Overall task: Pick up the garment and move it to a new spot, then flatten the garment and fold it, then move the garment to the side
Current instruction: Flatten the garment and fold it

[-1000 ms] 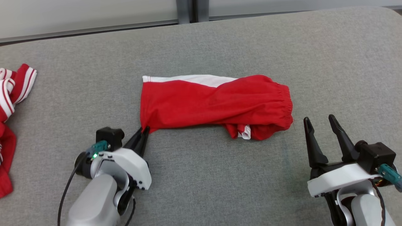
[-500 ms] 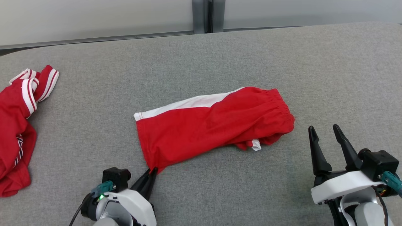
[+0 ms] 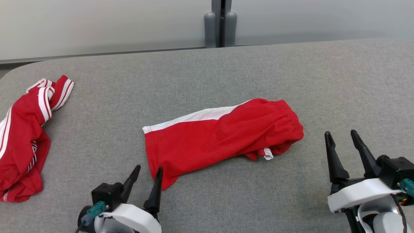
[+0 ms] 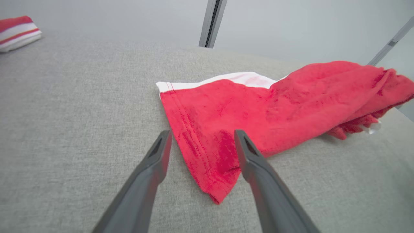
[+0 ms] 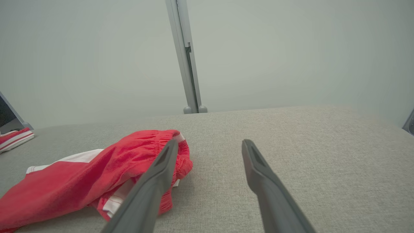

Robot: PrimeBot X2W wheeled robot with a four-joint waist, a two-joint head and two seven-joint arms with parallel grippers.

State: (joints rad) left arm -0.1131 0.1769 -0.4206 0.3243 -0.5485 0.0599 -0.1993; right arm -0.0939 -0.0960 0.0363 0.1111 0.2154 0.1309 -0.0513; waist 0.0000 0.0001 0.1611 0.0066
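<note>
The garment (image 3: 223, 136), red shorts with a white side stripe, lies folded lengthwise in the middle of the grey padded table (image 3: 291, 71), waistband to the right. My left gripper (image 3: 148, 168) stands open at the garment's near left corner, and nothing is between its fingers. In the left wrist view that corner of the garment (image 4: 258, 110) lies flat on the table between and just beyond the left gripper (image 4: 203, 132) tips. My right gripper (image 3: 340, 132) is open, empty and to the right of the waistband. In the right wrist view the garment (image 5: 97, 178) is left of the right gripper (image 5: 210, 141).
A second red garment with white stripes (image 3: 22, 139) lies crumpled at the table's left edge. A pale wall with a grey post (image 3: 220, 26) runs behind the table's far edge. Bare grey cloth stretches right of and beyond the shorts.
My left gripper was shut on the garment's near left corner and pulled it toward me; it has now opened and let go. The head camera shifted. The right gripper stayed open.
</note>
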